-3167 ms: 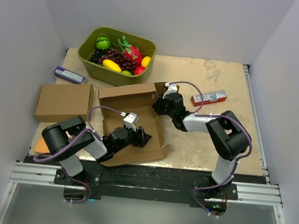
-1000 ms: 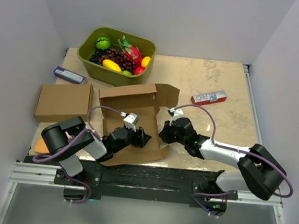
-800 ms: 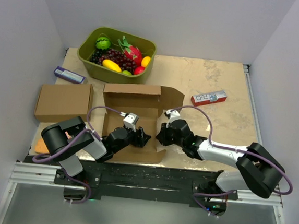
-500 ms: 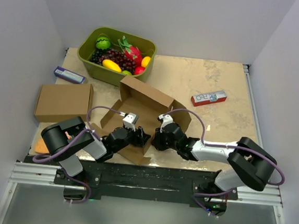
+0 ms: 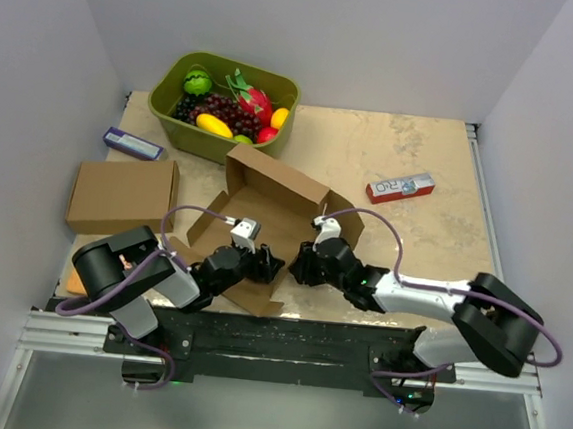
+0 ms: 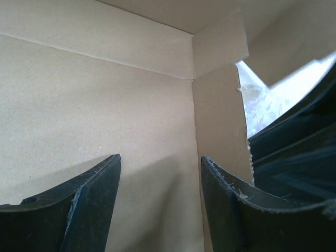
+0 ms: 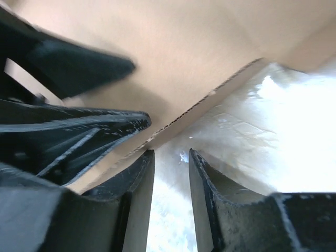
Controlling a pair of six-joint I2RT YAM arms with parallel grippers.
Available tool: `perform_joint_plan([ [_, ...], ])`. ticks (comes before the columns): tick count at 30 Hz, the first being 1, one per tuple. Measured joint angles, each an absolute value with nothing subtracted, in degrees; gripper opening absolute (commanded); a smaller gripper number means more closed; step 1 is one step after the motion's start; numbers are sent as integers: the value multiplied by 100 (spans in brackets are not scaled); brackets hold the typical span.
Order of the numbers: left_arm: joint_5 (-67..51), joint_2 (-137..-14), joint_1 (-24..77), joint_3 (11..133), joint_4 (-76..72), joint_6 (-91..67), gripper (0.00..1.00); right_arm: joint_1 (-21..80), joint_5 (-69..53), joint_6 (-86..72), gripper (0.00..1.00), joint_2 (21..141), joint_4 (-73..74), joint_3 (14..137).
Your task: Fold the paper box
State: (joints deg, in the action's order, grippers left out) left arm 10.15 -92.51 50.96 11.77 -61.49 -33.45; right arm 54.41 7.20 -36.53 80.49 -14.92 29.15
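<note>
Paper box (image 5: 278, 202), one, between left hand (image 5: 270, 265) and right hand (image 5: 297, 266); one tub (image 5: 166, 96)

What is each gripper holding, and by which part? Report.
Nothing. Left gripper open inside the paper box; right gripper open at its edge.

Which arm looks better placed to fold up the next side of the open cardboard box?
Probably the right. The right pincer sits outside the paper box, jaws slightly apart, a cardboard edge just beyond its fingertips. The left pincer is inside, open, holding nothing.
</note>
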Motion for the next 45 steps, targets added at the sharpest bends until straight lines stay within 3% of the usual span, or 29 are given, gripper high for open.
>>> perform_joint_plan([
  [12, 757, -9063, 5103, 1009, -6178, -3365, 70, 5437, 1461, -4407, 45, 6316, -1310, 2320],
  [19, 591, -8617, 5151, 969, -5734, -3358, 74, 5430, 1911, -4569, 61, 5981, -906, 2298],
  [29, 388, -7756, 5378, 1085, -4984, -2950, 83, 5288, 2112, -4458, 61, 5789, -432, 2335],
  [37, -93, -7915, 5382, 1415, -4512, -2484, 83, 5286, 2158, -4217, 62, 5747, -257, 2635],
  [45, -174, -8145, 5387, 1555, -4397, -2515, 70, 5280, 2158, -4152, 61, 5782, -150, 2639],
])
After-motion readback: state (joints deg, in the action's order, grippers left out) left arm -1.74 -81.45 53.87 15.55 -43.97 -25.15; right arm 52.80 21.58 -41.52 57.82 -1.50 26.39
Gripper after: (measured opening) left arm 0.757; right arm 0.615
